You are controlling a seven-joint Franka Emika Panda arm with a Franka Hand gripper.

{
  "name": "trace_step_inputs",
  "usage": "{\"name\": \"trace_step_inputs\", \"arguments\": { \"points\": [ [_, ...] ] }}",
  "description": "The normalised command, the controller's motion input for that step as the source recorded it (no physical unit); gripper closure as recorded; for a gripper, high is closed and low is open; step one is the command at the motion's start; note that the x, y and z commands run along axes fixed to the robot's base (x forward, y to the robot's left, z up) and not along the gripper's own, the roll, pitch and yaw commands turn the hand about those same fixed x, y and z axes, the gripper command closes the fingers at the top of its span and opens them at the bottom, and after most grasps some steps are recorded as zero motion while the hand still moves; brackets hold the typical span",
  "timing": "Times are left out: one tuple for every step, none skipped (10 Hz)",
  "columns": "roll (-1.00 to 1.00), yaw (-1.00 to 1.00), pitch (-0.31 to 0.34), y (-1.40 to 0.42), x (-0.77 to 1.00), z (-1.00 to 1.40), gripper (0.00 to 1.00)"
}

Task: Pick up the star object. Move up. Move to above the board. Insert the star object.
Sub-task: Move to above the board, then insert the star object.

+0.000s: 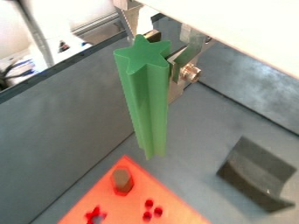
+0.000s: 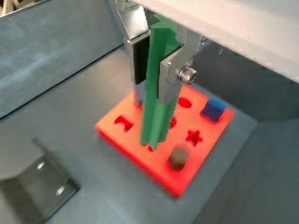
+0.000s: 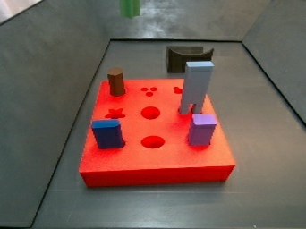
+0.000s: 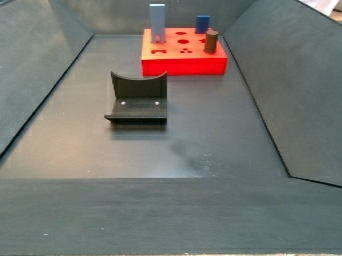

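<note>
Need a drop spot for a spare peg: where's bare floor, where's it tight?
Bare: floor in front of the fixture and between it and the board. Crowded: board top, pegs around its holes. Gripper holds the star object above it.

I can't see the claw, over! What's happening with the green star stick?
Gripper shut on star object, high above board. Star hole open.

In a side view, a tall grey-blue block (image 3: 198, 87) stands upright right of centre, with a purple peg (image 3: 202, 130) just below it. A blue peg (image 3: 107, 134) stands at lower left and a brown peg (image 3: 116, 83) at upper left. The fixture (image 3: 185, 57) sits on the grey floor (image 3: 156, 206) at upper centre.
</note>
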Motion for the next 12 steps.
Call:
{"name": "trace_step_inputs", "arguments": {
  "points": [
    [0.01,0.0,0.127,-1.0,0.34,0.15,1.0],
    [0.01,0.0,0.132,-1.0,0.36,0.15,1.0],
    [0.01,0.01,0.143,-0.86,0.34,0.14,1.0],
    [0.03,0.01,0.136,-0.54,0.24,0.09,1.0],
    [0.04,0.01,0.124,-0.3,0.17,0.06,1.0],
    [0.04,0.01,0.098,-0.17,0.11,0.04,1.0],
    [-0.03,0.0,0.0,0.0,0.0,-0.02,1.0],
    [-0.11,-0.01,-0.01,0.02,0.0,-0.11,1.0],
    [-0.12,0.0,0.0,0.04,0.0,-0.14,1.0],
    [-0.08,0.0,0.0,0.0,0.0,-0.09,1.0],
    [-0.1,-0.09,0.0,0.02,-0.01,-0.17,1.0],
    [-0.17,-0.51,0.001,0.0,-0.22,-0.29,1.0]
  ]
}}
